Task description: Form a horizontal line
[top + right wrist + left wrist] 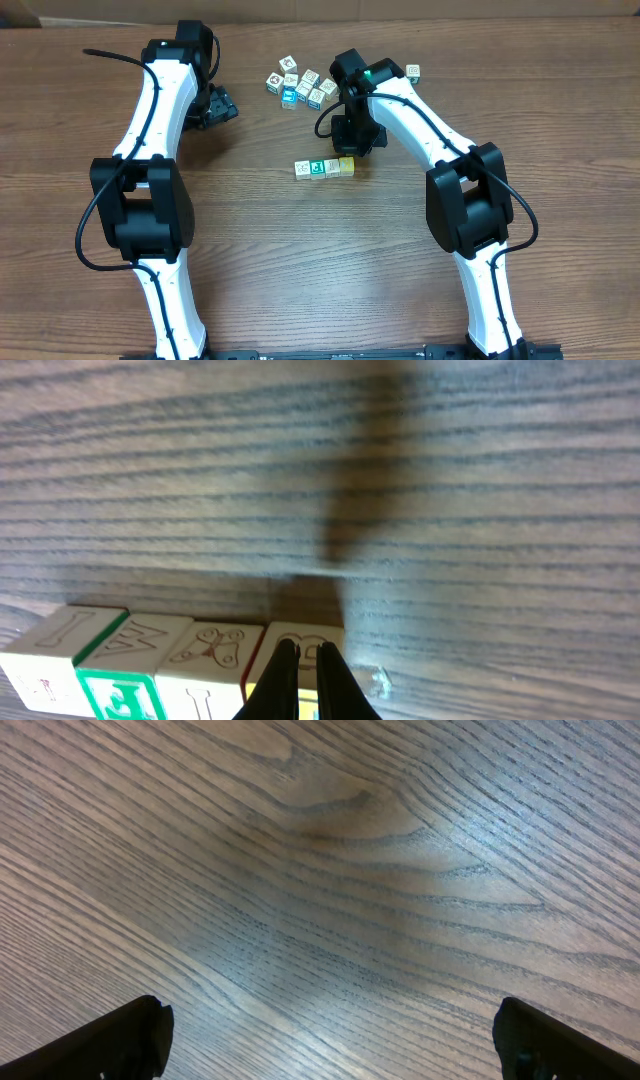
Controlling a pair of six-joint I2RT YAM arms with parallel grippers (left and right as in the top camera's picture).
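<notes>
Step in hand: the right hand (303,657) is hanging over the right end of the row (325,167), which looks like tidying or closing up the line after a block has been set there, not fetching a new one.
Right hand: its fingers are pressing together with only a sliver between them and nothing pinched; the tips are sitting over the end block (325,634). Whether they are touching it I cannot tell.
Left hand: the left hand (330,1032) is spreading wide over bare wood, holding nothing, well apart from every block.
Where the line is lying: near the middle of the worktop (300,260), running left to right, the blocks sitting side by side and touching, just in front of the right hand.
Count, row: four blocks are showing in the right wrist view; the overhead view fits with that.
Count, loose: about eight are lying bunched in the loose cluster (304,90) at the far side, though they are sitting too tight for a sure count, and one lone block (413,72) is lying apart to the right.
Count, arms: two, one hand each.
Progress: judging by the heap, under half the blocks are in line.
Next move: it is probably calling for the right hand to lift clear, open, reach to the cluster, pinch one block squarely, and set it flush against the row's right end without knocking the neighbours askew.
</notes>
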